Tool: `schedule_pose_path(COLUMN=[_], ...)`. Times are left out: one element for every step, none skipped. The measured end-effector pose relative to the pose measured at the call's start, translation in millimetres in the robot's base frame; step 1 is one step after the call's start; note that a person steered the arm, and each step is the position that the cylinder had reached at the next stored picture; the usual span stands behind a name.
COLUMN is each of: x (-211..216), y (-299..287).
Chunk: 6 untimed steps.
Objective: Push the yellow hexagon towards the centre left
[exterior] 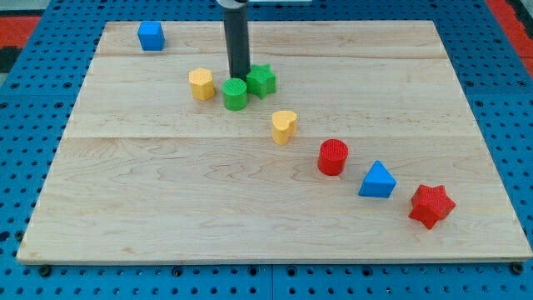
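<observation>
Pale wooden worktop [166, 208] on a blue pegboard. Upper left of the frame: small blue cube block [151, 36]. Further right, upper centre-left: yellow hexagon block [201, 84], near a green cylinder block [236, 94]. Just behind that cylinder, dark rod ending in my tip [240, 77], beside a green star block [261, 80]. No jaws on this rod; nothing held. Centre: yellow heart-shaped block [284, 127]. Lower right, in a descending line: red cylinder block [332, 157], blue triangular block [377, 180], red star block [431, 205].
</observation>
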State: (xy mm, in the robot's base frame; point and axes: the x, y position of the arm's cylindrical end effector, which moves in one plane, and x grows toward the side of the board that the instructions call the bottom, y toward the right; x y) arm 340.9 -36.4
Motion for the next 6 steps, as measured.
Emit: schedule_pose_path(x=[-26.5, -5.9, 7.2, 49.6, 42.0, 32.1], y=[-27.9, -40.9, -79.6, -81.8, -21.9, 20.4])
